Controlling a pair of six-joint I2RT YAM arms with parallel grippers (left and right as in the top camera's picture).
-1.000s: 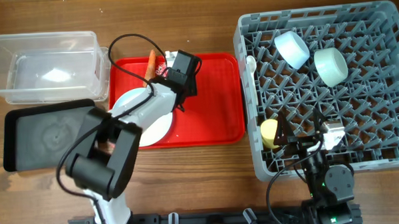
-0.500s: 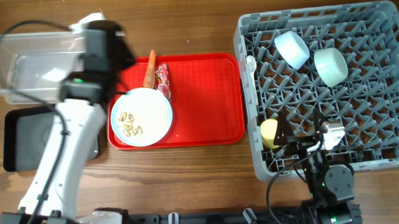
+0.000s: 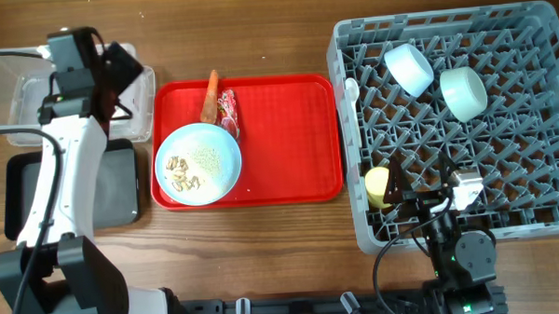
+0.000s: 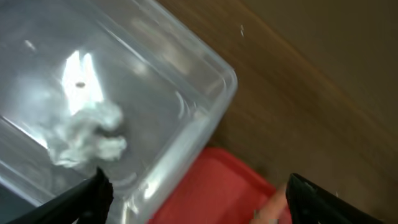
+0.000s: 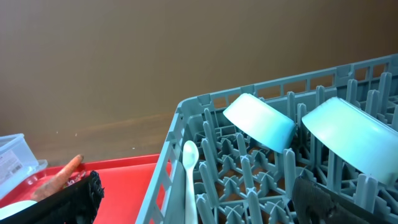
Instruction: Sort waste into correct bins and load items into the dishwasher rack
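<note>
My left gripper (image 3: 120, 74) hangs open over the right end of the clear tub (image 3: 7, 101), nothing between its fingers (image 4: 87, 199). A crumpled white tissue (image 4: 84, 134) lies inside the tub. On the red tray (image 3: 288, 147) sit the pale blue plate (image 3: 219, 173) with beige scraps, the carrot (image 3: 209, 96) and the red wrapper (image 3: 229, 112). The grey rack (image 3: 468, 220) holds two mint bowls (image 3: 409, 69) (image 3: 464, 92), a yellow cup (image 3: 378, 186) and a white spoon (image 5: 188, 174). My right gripper (image 5: 205, 202) stays open over the rack's near edge.
The black tray (image 3: 122, 195) lies on the table in front of the clear tub, partly under my left arm. The red tray's left rim (image 4: 211, 186) nearly touches the tub's corner. The red tray sits right up against the rack.
My left arm has swung from the red tray up and left to the clear tub, and its jaws now stand open. The right arm has not moved.
</note>
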